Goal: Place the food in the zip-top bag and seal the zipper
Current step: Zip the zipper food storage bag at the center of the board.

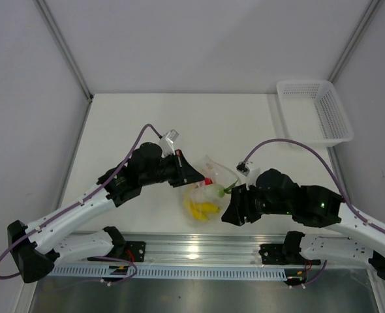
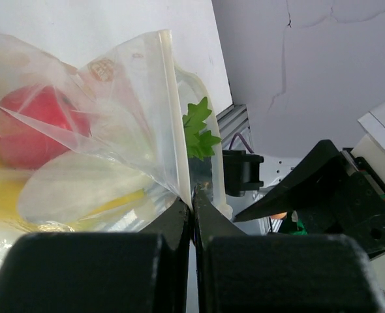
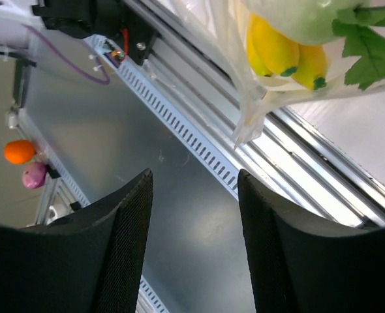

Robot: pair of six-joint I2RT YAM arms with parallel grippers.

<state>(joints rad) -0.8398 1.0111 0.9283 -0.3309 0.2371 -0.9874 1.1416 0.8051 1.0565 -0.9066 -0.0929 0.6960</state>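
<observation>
**Fig.** The bag (image 1: 209,195) at the near edge of the worktop (image 1: 231,124), between my two pincers.

- **Left pincer** (image 2: 192,195): clenched on the bag's edge, right at the zipper (image 2: 169,98), a pale strip running up from my fingertips.
- **Right pincer** (image 3: 196,179): released, with nothing between its fingers. The bag's lower corner hangs beyond them, over the worktop.
- **In the bag:**
  - the banana (image 3: 277,49);
  - the red fruit (image 2: 32,127), blurred behind creased film;
  - the radish (image 3: 303,16), cut off by the top edge of the right wrist view.
- **Unclear:**
  - The radish leaves lie beside the zipper, and I cannot tell whether they sit within the mouth or poke out.
  - I cannot make out whether the zipper is pressed shut along its length.
  - I cannot tell whether the bag's bottom rests on the worktop or hangs.
- **From above:** both pincers show plainly, and the food shows only as yellow, red and green patches.
- **Basket** (image 1: 313,111): at the far right corner, well apart.
</observation>
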